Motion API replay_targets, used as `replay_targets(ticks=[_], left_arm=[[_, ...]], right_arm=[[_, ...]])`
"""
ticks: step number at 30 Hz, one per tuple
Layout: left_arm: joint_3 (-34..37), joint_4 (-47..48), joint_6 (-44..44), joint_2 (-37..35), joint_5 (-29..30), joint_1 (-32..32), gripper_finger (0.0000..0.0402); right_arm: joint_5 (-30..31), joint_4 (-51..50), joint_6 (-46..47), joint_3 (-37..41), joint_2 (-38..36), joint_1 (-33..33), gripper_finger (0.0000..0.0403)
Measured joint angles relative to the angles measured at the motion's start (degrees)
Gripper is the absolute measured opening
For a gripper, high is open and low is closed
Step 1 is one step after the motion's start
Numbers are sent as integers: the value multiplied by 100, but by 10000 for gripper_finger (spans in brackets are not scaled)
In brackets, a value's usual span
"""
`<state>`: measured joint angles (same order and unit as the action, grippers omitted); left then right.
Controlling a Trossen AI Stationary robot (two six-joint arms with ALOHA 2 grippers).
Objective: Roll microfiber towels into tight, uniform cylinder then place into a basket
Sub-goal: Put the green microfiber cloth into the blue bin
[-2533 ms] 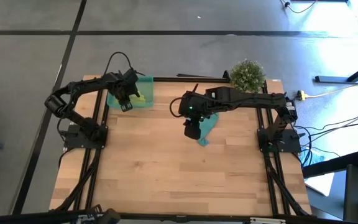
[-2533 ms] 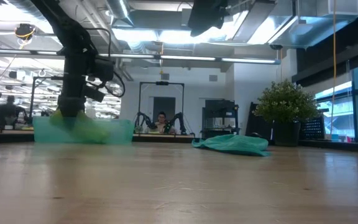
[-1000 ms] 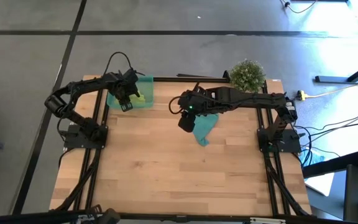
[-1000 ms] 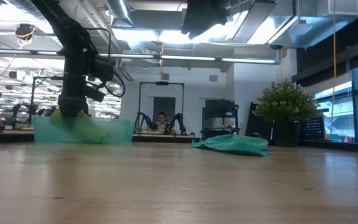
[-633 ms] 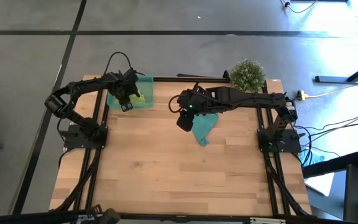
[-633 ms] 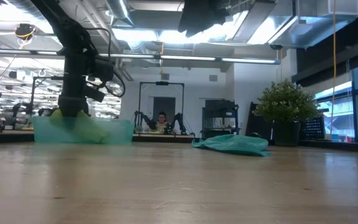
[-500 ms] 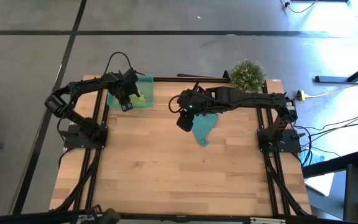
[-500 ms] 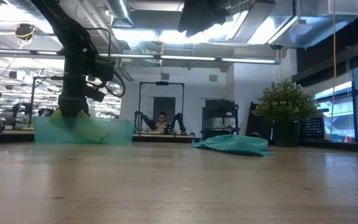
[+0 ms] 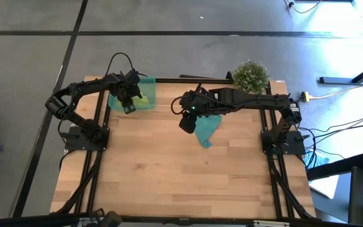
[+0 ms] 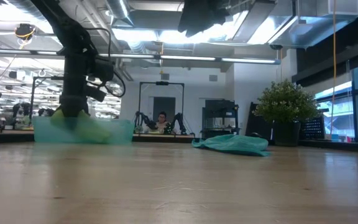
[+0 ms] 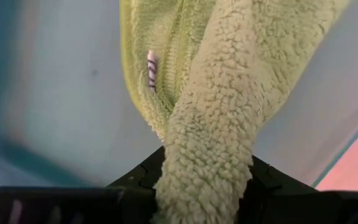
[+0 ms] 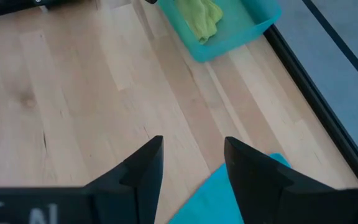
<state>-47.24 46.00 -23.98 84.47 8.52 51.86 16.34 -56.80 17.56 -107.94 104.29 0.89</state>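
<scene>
The lime-green towel (image 9: 140,97) lies bunched in the teal basket (image 9: 150,83) at the table's far left. My left gripper (image 9: 126,104) reaches down into the basket and is shut on the lime-green towel. The teal towel (image 9: 207,130) lies crumpled and flat on the wood right of centre, and shows as a low heap in the low view (image 10: 232,144). My right gripper (image 9: 186,122) hangs open and empty high above the table (image 10: 199,14), just left of the teal towel (image 12: 229,200). My left gripper pinches a thick bunched fold of the lime-green towel (image 11: 205,163) between its two fingers (image 11: 139,180). The fingers come from above, pointing down. The rest of the towel (image 11: 166,56) spreads out ahead of them on the basket's floor (image 11: 55,93).
A potted plant (image 9: 251,74) stands at the far edge, right of centre. Bare wood takes up the table's middle and near half (image 9: 181,176). The basket with the green towel also shows in the right wrist view (image 12: 253,28).
My right gripper has drifted a little toward the table's far edge, staying open and high above the table. The teal towel lies as before.
</scene>
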Motion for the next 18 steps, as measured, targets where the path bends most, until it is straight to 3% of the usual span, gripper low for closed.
replay_targets(ticks=[14, 18], left_arm=[[0, -11, -3, -2, -14, 200, 117], [0, 7, -34, -2, -56, 258, 138]], right_arm=[[-2, 0, 0, 0, 2, 0, 172], [-1, 0, -1, 0, 1, 0, 172]])
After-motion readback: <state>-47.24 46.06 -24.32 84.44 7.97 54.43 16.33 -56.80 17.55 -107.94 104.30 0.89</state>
